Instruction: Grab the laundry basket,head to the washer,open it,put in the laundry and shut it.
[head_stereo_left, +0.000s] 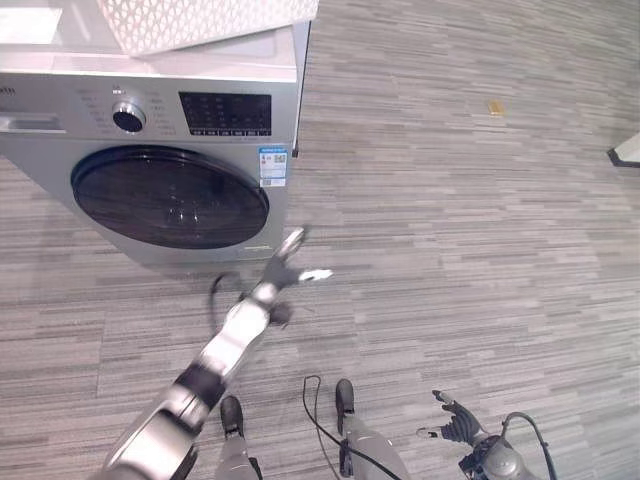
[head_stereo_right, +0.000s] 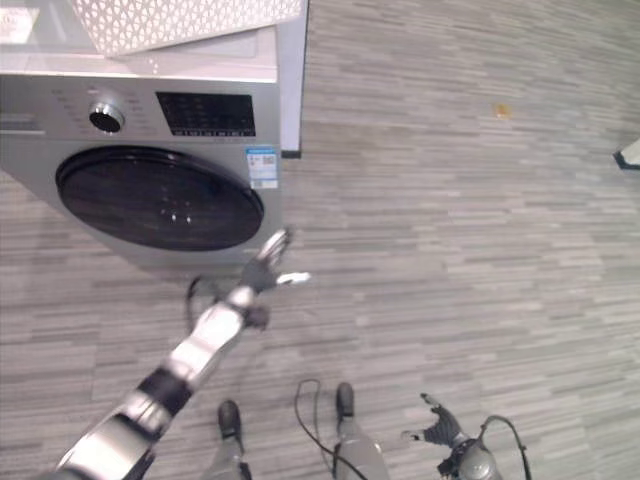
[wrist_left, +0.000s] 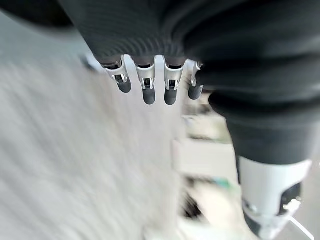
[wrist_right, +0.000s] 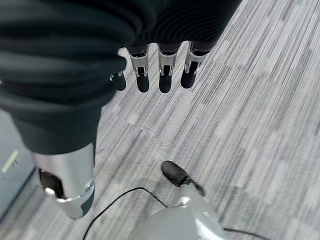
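Washer (head_stereo_left: 150, 150) door shut, basket (head_stereo_left: 200, 22) on top, left hand (head_stereo_left: 290, 262) reaching toward it, holding nothing.

Floor (head_stereo_left: 470, 230) is grey striped carpet. The washer stands at the upper left of the eye views, silver-grey, with its round dark door (head_stereo_left: 170, 197) closed, a knob (head_stereo_left: 128, 116) and a dark panel (head_stereo_left: 225, 113) above the door, and a small sticker (head_stereo_left: 272, 166) at the door's right. The white lattice basket sits on the washer's top, partly cut off by the frame edge; laundry inside cannot be seen. The left hand is stretched out low in front of the washer, just right of the door's lower edge, fingers straight and spread, not touching the machine as far as can be told. The right hand (head_stereo_left: 455, 425) hangs low at the robot's right side over the floor, fingers relaxed and apart, empty.
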